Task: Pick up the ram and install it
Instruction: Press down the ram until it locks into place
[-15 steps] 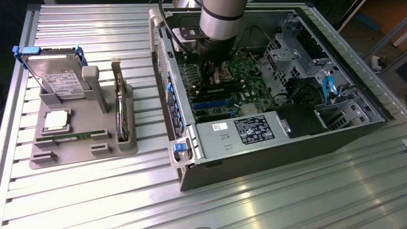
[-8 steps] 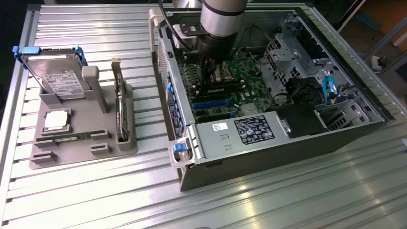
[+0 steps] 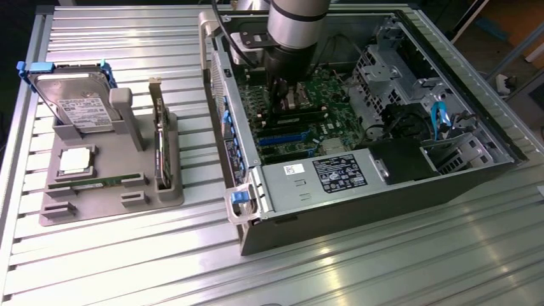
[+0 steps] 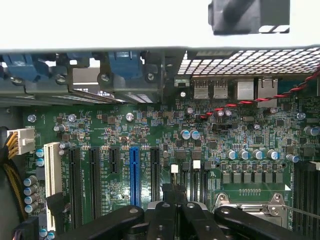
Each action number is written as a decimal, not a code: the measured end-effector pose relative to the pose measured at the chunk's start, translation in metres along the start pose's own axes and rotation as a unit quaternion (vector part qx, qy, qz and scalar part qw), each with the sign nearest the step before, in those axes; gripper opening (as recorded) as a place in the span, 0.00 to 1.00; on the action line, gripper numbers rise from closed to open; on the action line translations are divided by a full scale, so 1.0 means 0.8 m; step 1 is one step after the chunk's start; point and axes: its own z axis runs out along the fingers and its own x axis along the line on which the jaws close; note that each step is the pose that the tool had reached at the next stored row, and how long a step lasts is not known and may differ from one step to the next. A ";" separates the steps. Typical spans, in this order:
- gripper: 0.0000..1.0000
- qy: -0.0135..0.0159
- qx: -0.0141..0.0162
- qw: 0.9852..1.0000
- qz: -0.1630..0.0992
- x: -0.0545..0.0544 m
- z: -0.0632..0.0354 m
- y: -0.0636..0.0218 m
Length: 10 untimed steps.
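The ram (image 3: 96, 182) is a thin green stick lying low in the front of the grey holder (image 3: 102, 204) at the exterior view's left. My gripper (image 3: 287, 105) is far from it, reaching down inside the open computer case (image 3: 357, 185), just above the motherboard (image 4: 125, 130). In the wrist view the gripper (image 4: 177, 200) has its dark fingers (image 4: 165, 220) pressed close together, with nothing visible between them. It hovers over the black memory slots (image 4: 192, 180) with white end clips, beside the processor socket (image 4: 250, 200).
The grey holder also carries a silver hard drive (image 3: 81, 105), a card standing on edge (image 3: 160, 140) and a square chip (image 3: 75, 159). Inside the case are a drive cage (image 3: 383, 70), blue cable (image 3: 439, 118), silver-grey power supply (image 3: 408, 159) and red wires (image 4: 260, 97).
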 end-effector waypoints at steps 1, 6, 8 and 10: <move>0.11 0.000 0.000 1.000 0.000 0.000 0.000 0.000; 0.11 0.000 0.002 1.000 0.000 0.000 0.003 0.001; 0.11 0.000 0.002 1.000 0.000 0.000 0.005 0.001; 0.11 0.000 0.003 1.000 0.000 0.000 0.007 0.001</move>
